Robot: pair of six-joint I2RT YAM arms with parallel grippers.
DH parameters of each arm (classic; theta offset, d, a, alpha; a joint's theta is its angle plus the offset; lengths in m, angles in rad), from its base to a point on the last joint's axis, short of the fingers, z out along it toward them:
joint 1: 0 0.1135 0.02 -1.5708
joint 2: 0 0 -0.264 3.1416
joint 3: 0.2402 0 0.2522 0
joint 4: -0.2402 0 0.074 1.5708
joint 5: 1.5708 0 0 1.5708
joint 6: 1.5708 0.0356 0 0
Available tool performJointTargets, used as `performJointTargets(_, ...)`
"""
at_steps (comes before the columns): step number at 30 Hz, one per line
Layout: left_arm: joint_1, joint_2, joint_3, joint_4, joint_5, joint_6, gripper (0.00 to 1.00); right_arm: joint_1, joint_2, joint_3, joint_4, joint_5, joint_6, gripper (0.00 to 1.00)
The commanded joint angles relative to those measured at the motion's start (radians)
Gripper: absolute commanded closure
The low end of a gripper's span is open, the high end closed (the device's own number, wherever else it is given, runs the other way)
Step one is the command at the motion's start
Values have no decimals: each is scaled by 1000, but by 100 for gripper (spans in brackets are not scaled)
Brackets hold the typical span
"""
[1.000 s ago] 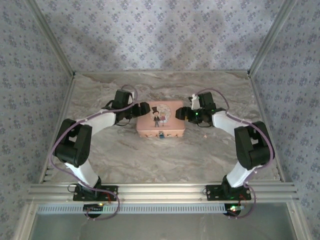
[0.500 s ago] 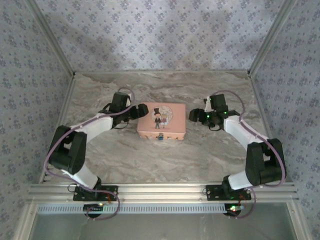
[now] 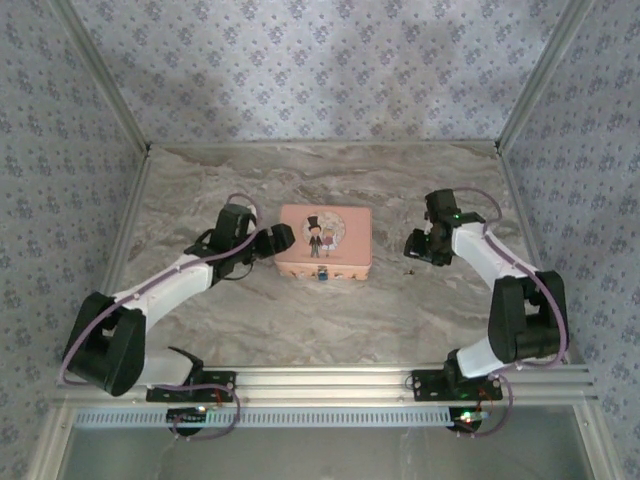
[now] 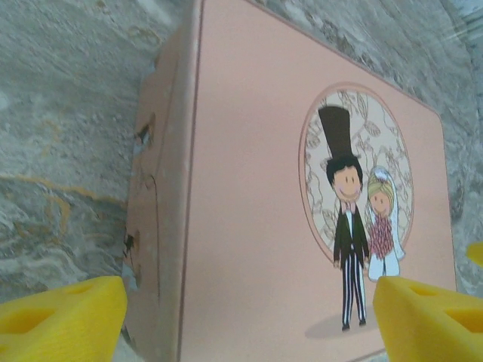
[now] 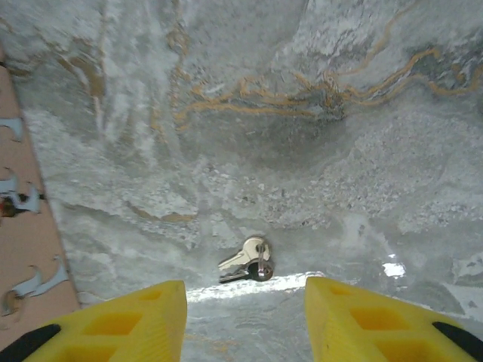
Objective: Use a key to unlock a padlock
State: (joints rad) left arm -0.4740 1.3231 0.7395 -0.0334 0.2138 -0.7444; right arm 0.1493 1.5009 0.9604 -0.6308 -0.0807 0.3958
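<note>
Overhead & wrist views, two-arm rig. L gripper [image 3: 283, 239]: jaws spread wide, nothing pinched. In the L wrist view we see the pink tin [image 4: 249, 188] directly ahead of the yellow pads [image 4: 60, 317], its lid w/ the cartoon couple spanning the gap betw. them. We cannot tell whether either pad touches the tin wall. R gripper [image 3: 413, 246]: jaws about half open and closing, empty, pointing down at the marble table [image 5: 302, 113]. A small bunch of silver keys [image 5: 247, 262] on a ring lies flat on the table just beyond the R fingertips, approx. centred on the gap and apart from both pads. The tin's side wall runs along the L edge of the R wrist view, well outside the jaws. Padlock [image 3: 325, 272]: a tiny blue item at the tin's near wall, seen from overhead. It sits betw. the two grippers, off to the side of each jaw pair and gripped by neither.
</note>
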Motion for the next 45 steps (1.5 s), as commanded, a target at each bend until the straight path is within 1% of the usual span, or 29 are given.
performJointTargets(1,-8,-35,-17,-3,-22,-34,15,5,54,1,-26,8,-8,56)
performJointTargets(5,-9,-40,-15,-6,-19,-35,15,7,107,0,-7,-17,-2,61)
performJointTargets(9,-9,-36,-9,-4,-16,-36,15,8,133,-4,3,-31,2,64)
performJointTargets(15,-10,-18,-13,6,-5,-45,16,10,173,-12,9,-38,9,66)
performJointTargets(18,-11,-18,-18,16,-2,-50,16,6,187,-29,24,-46,16,69)
performJointTargets(20,-11,-15,-19,20,2,-50,16,3,200,-39,49,-48,18,75)
performJointTargets(21,-10,-14,-19,20,2,-51,16,0,207,-38,53,-42,15,81)
performJointTargets(24,-11,-14,-22,19,1,-53,16,-2,208,-37,52,-46,11,93)
performJointTargets(27,-12,-20,-26,24,-2,-55,16,-5,207,-37,49,-66,8,100)
performJointTargets(31,-12,-25,-25,21,-2,-54,16,-12,156,-48,77,-92,6,100)
performJointTargets(37,-12,-59,-1,-7,-15,-43,16,-30,-1,-56,101,-129,11,100)
performJointTargets(45,-13,-110,75,-48,-10,-32,15,-36,-221,8,89,-155,0,100)
